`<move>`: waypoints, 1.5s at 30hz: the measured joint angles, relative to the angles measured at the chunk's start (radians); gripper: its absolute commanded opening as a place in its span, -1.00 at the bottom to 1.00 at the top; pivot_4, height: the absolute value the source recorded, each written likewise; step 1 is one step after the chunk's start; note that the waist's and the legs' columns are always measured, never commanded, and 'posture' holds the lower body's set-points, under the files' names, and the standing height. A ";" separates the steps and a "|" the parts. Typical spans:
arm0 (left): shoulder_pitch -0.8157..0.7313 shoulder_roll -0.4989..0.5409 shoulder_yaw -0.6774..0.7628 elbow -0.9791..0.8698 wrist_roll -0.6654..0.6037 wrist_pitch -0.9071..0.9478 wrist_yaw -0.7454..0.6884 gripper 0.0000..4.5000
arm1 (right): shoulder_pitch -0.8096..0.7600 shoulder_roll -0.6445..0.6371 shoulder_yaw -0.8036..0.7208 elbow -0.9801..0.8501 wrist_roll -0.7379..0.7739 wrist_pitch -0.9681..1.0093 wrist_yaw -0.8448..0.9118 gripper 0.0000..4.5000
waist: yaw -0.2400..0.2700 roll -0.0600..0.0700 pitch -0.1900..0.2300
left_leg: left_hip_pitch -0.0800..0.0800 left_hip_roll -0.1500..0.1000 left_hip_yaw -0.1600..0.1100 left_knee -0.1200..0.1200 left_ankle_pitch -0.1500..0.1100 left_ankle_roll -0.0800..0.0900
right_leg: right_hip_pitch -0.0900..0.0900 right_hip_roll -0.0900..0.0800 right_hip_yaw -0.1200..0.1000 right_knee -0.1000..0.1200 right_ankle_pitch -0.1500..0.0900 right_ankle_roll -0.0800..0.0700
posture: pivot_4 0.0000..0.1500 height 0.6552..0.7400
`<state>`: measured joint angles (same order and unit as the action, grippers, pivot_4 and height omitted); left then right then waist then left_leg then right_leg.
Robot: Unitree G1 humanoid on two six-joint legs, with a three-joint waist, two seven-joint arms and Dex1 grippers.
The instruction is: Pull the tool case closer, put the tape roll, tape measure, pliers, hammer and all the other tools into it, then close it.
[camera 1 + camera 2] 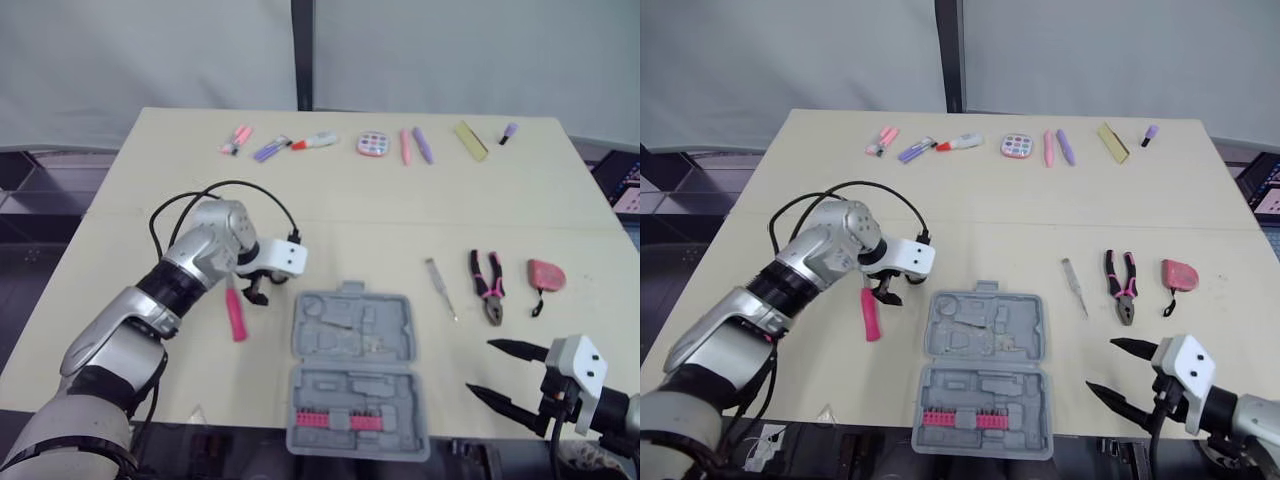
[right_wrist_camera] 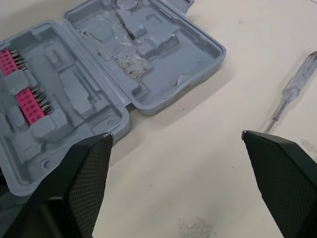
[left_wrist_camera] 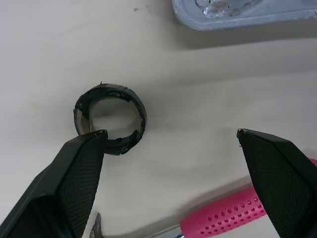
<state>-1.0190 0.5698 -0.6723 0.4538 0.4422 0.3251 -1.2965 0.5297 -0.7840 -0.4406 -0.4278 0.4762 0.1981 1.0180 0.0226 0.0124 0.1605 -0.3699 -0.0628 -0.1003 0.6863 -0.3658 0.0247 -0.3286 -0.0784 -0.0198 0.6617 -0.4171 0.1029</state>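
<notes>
The grey tool case (image 1: pixel 400 345) lies open near the table's front edge, with pink bits (image 1: pixel 335 420) in its near half. Just left of it my left gripper (image 1: pixel 256 293) hangs open over a black tape roll (image 3: pixel 110 118), which sits by one of its fingertips (image 3: pixel 91 148). The pink-handled hammer (image 1: pixel 236 315) lies beside that gripper. To the right of the case lie a screwdriver (image 1: pixel 440 288), pliers (image 1: pixel 487 285) and a pink tape measure (image 1: pixel 546 274). My right gripper (image 1: pixel 480 366) is open and holds nothing, low at the front right, beside the case (image 2: pixel 148 59).
Along the far edge of the table (image 1: pixel 150 180) lie several markers and pens (image 1: pixel 270 148), a round palette (image 1: pixel 373 144), a yellow strip (image 1: pixel 470 140) and a small purple item (image 1: pixel 509 132). Bare tabletop spans the middle.
</notes>
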 measured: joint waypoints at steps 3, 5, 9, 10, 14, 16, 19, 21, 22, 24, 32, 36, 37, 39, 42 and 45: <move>-0.008 -0.018 0.000 0.039 0.002 -0.016 0.011 1.00 | 0.002 0.000 -0.001 -0.002 0.000 0.000 0.000 0.95 | 0.000 0.000 0.000 | 0.000 0.000 0.000 0.000 0.000 0.000 | 0.000 0.000 0.000 0.000 0.000 0.000 | 1.00 0.37; -0.018 -0.031 0.003 0.070 0.003 -0.026 0.020 1.00 | 0.002 0.000 -0.002 -0.002 0.000 0.000 0.000 0.95 | 0.000 0.000 0.000 | 0.000 0.000 0.000 0.000 0.000 0.000 | 0.000 0.000 -0.001 0.001 0.000 0.000 | 1.00 0.37; -0.031 -0.049 0.006 0.118 0.011 -0.046 0.038 1.00 | 0.006 0.000 -0.007 -0.004 0.000 0.000 0.000 0.95 | 0.000 0.000 0.000 | 0.000 -0.001 0.000 0.000 0.000 0.000 | 0.000 0.000 -0.001 0.001 0.000 0.000 | 1.00 0.37; -0.032 -0.052 0.007 0.128 0.013 -0.051 0.039 1.00 | 0.010 0.000 -0.008 -0.005 0.000 0.000 0.000 0.95 | 0.000 0.000 0.000 | 0.000 -0.001 0.000 0.000 0.000 0.000 | 0.000 0.000 -0.001 0.001 0.000 0.000 | 1.00 0.37; -0.032 -0.064 0.007 0.161 0.018 -0.066 0.044 1.00 | 0.028 0.009 -0.029 -0.015 0.000 0.000 0.000 0.95 | 0.000 0.000 0.000 | 0.000 -0.001 0.000 0.000 0.000 0.000 | 0.000 0.000 -0.002 0.001 0.000 0.000 | 1.00 0.37; -0.034 -0.074 0.008 0.180 0.021 -0.074 0.047 1.00 | 0.029 0.011 -0.035 -0.016 0.000 0.000 0.000 0.95 | 0.000 0.000 0.000 | 0.000 -0.002 0.000 0.000 0.000 0.000 | 0.000 0.000 -0.002 0.001 0.000 0.000 | 1.00 0.37; -0.036 -0.092 0.010 0.205 0.024 -0.086 0.061 1.00 | 0.028 0.015 -0.039 -0.016 0.000 -0.002 0.000 0.95 | 0.000 0.000 0.000 | 0.000 -0.002 0.000 0.000 0.000 0.000 | -0.001 0.000 -0.002 0.002 0.000 0.000 | 1.00 0.37; -0.039 -0.100 0.024 0.227 0.024 -0.095 0.066 1.00 | 0.028 0.015 -0.039 -0.016 0.000 -0.002 0.000 0.95 | 0.001 0.000 0.000 | 0.000 -0.002 0.000 0.000 0.000 0.000 | -0.001 0.000 -0.002 0.002 0.000 0.000 | 1.00 0.37; -0.039 -0.102 0.026 0.231 0.024 -0.097 0.068 1.00 | 0.028 0.016 -0.039 -0.016 0.000 -0.002 0.000 0.95 | 0.001 0.000 0.000 | 0.000 -0.002 0.000 0.000 0.000 0.000 | -0.001 0.000 -0.002 0.002 0.000 0.000 | 1.00 0.37; -0.041 -0.107 0.030 0.238 0.026 -0.100 0.072 1.00 | 0.028 0.019 -0.039 -0.016 0.000 -0.002 0.000 0.95 | 0.001 0.000 0.000 | 0.000 -0.002 0.000 0.000 0.000 0.000 | -0.001 0.000 -0.001 0.002 0.000 0.000 | 1.00 0.37; -0.049 -0.125 0.046 0.269 0.031 -0.109 0.085 -0.21 | 0.027 0.022 -0.039 -0.016 -0.001 -0.002 0.000 1.00 | 0.001 0.000 0.000 | 0.000 -0.003 -0.001 0.001 0.000 0.001 | -0.001 -0.001 -0.001 0.003 0.000 0.000 | 1.00 0.37; -0.049 -0.125 0.047 0.269 0.033 -0.110 0.093 -0.97 | 0.027 0.022 -0.039 -0.016 -0.001 -0.002 0.000 1.00 | 0.000 0.000 0.000 | 0.000 -0.003 -0.001 0.001 0.000 0.001 | -0.001 -0.001 -0.001 0.004 0.000 0.000 | 1.00 0.37; -0.049 -0.125 0.048 0.269 0.033 -0.110 0.094 -0.97 | 0.027 0.022 -0.039 -0.016 -0.001 -0.002 0.000 1.00 | 0.000 0.000 0.000 | 0.000 -0.003 -0.001 0.001 0.000 0.001 | -0.001 -0.001 -0.001 0.004 0.000 0.000 | 1.00 0.37; -0.049 -0.125 0.048 0.269 0.034 -0.110 0.094 -0.97 | 0.027 0.022 -0.039 -0.016 -0.001 -0.002 0.000 1.00 | 0.000 0.000 0.000 | 0.000 -0.003 -0.001 0.001 0.000 0.001 | -0.001 -0.001 -0.001 0.004 0.000 0.000 | 1.00 0.37; -0.048 -0.125 0.048 0.269 0.034 -0.111 0.094 -0.97 | 0.027 0.022 -0.039 -0.016 -0.002 -0.002 0.000 1.00 | 0.000 0.000 0.000 | 0.000 -0.003 -0.001 0.001 0.000 0.001 | -0.001 -0.001 -0.001 0.004 0.000 0.000 | 1.00 0.37; -0.048 -0.124 0.048 0.269 0.035 -0.112 0.094 -0.97 | 0.024 0.022 -0.039 -0.016 -0.002 -0.002 0.000 1.00 | 0.000 0.000 0.000 | 0.000 -0.003 -0.001 0.001 0.000 0.001 | -0.001 -0.001 -0.001 0.005 0.000 0.000 | 1.00 0.37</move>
<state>-1.0675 0.4455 -0.6242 0.7231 0.4770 0.2133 -1.2020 0.5539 -0.7618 -0.4794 -0.4436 0.4738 0.1958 1.0176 0.0229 0.0121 0.1604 -0.3695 -0.0660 -0.1009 0.6870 -0.3654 0.0255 -0.3298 -0.0789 -0.0212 0.6665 -0.4170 0.1030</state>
